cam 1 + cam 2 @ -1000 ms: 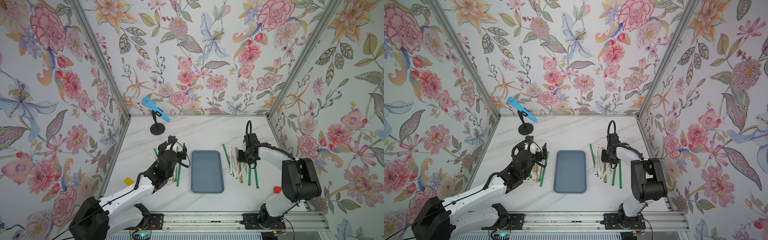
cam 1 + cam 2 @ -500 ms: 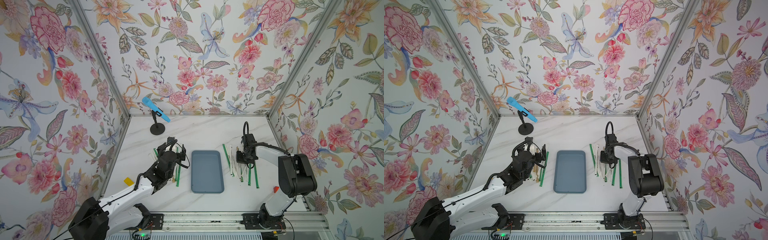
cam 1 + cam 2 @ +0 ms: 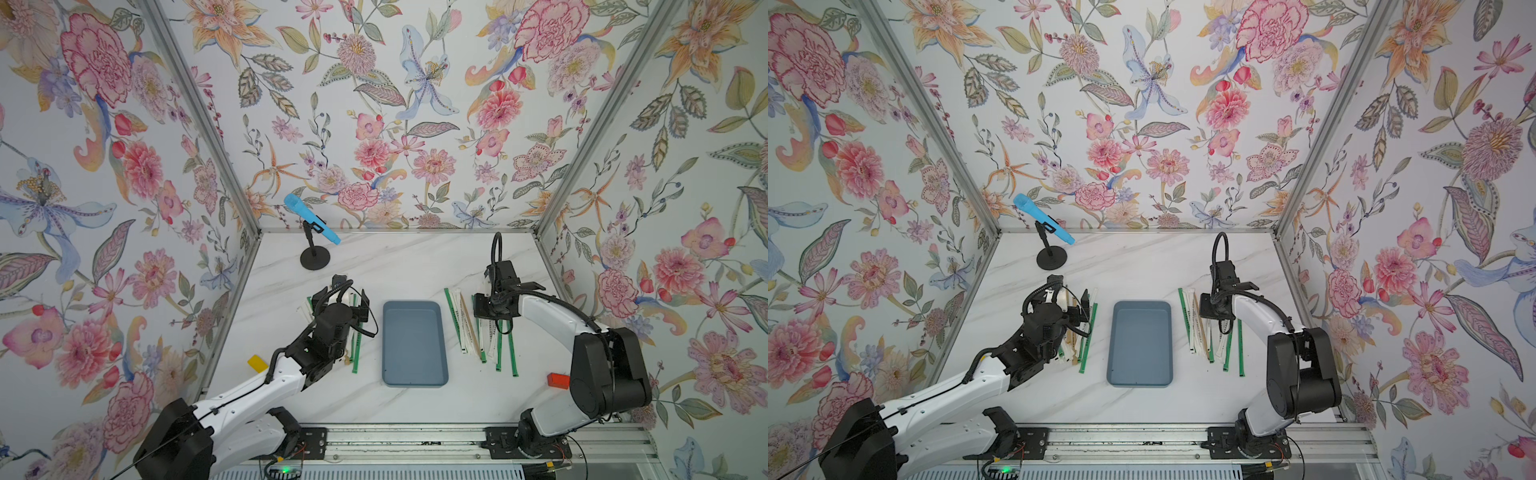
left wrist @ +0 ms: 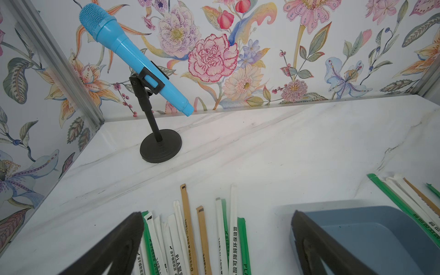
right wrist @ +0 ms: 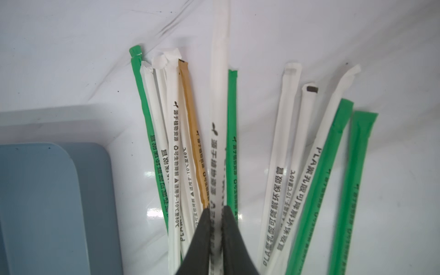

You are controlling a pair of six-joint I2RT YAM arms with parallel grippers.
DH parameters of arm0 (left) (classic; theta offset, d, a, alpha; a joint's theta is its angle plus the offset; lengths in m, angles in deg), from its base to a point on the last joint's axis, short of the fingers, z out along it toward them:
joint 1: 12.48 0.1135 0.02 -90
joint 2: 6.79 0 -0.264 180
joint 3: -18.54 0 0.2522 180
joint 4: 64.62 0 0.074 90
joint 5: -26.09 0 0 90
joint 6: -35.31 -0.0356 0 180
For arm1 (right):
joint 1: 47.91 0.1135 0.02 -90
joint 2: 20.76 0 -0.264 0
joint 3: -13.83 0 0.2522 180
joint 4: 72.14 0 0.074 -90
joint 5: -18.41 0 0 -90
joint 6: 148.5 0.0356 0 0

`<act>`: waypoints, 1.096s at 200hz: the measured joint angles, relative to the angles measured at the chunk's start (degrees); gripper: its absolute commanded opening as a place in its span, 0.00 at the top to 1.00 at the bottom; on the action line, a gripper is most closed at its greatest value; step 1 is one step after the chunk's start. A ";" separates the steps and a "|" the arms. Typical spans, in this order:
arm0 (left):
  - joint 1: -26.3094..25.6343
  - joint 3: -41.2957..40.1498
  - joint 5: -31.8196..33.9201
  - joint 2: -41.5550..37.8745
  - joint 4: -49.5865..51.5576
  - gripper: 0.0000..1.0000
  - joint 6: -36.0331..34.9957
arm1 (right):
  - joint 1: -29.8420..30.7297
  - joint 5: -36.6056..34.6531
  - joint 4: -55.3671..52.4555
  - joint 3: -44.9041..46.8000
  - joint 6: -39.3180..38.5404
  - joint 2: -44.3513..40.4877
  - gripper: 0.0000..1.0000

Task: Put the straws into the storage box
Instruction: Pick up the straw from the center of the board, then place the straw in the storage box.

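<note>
**Paper-light and thin: one in the pinch**

Paper sleeves make the straws (image 3: 469, 328) light, narrow, easily creased and probably slippery; best pinched across the width near mid-length, so neither end droops. The right gripper (image 5: 217, 208) is closed on one white straw (image 5: 217, 95) in the bunch just right of the box (image 3: 414, 376); the left gripper (image 4: 216, 221) hangs wide open over the bunch on the box's other side. Every straw's long axis runs front to back, parallel to the box's long sides; the box holds none.

left arm (image 3: 249, 395) and right arm (image 3: 548, 316): white links, black joints, looping black cables.
</note>
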 measured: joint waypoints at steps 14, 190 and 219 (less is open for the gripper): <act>0.00 0.00 0.42 0.07 0.13 0.00 0.00 | 0.63 0.24 -0.70 -0.35 0.35 -0.68 0.89; 8.72 6.27 -9.84 19.50 14.36 0.12 12.76 | 27.21 7.19 8.09 0.07 18.82 1.03 0.74; 8.76 6.27 -12.00 22.45 14.32 0.18 12.15 | 27.21 4.02 8.57 0.07 18.21 1.40 0.66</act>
